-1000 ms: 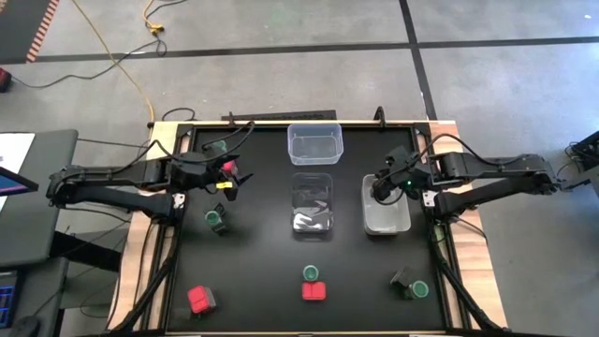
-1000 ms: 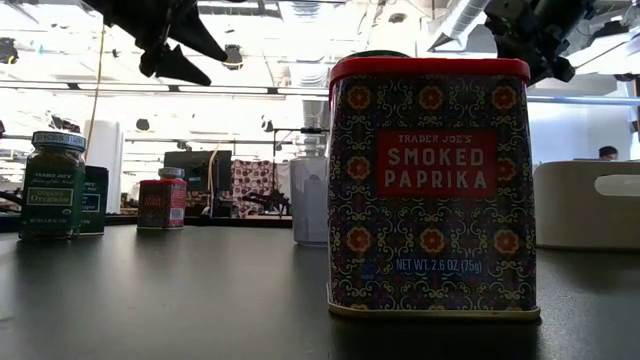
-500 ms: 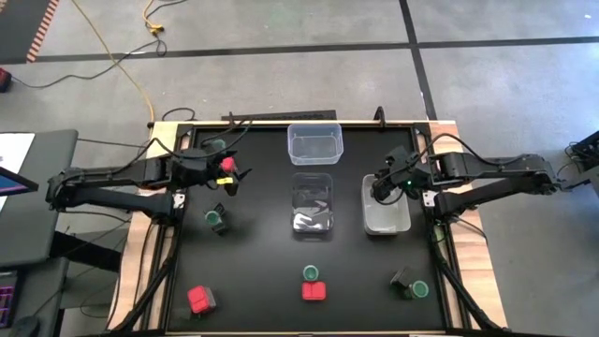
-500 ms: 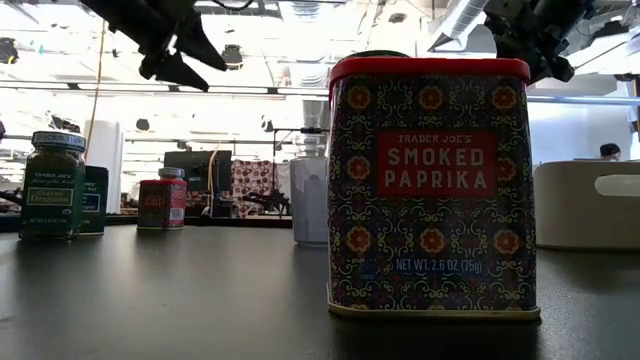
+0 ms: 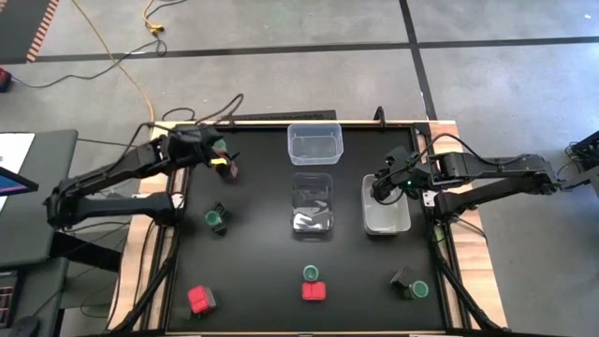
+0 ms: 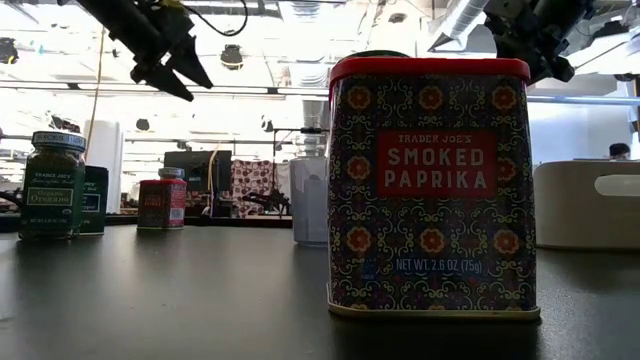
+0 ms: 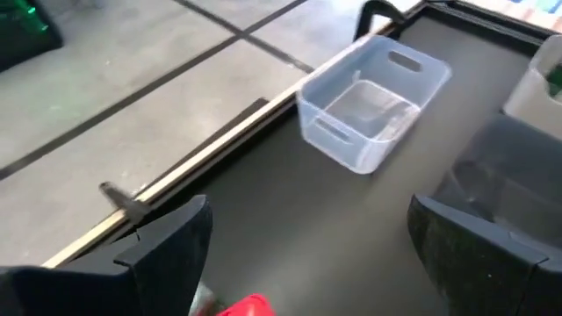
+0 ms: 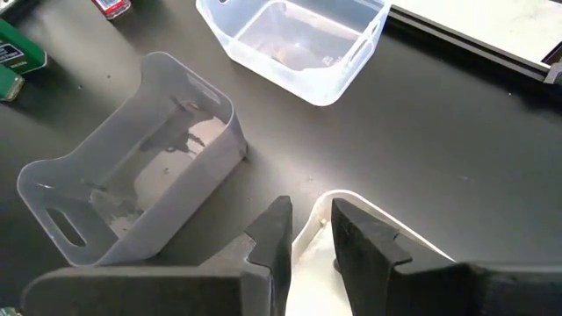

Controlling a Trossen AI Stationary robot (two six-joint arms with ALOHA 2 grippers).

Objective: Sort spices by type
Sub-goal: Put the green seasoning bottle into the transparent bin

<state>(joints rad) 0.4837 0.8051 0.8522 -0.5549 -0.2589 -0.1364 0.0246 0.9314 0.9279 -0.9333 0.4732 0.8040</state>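
Paprika tin [image 6: 430, 185]: rigid, light, slick metal (judgement); pinch flat sides below lid. Left gripper [image 5: 225, 163] fingers spread, empty, desk's ten o'clock. Right gripper [image 8: 307, 230] nearly closed, empty, over tub [image 5: 386, 221].

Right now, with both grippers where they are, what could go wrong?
The open left gripper hangs over the red tin near the back edge of the table; an off-centre close could topple it. The right gripper hovers above the white tub; lowering onto the rim might tilt it into the clear tub beside it.
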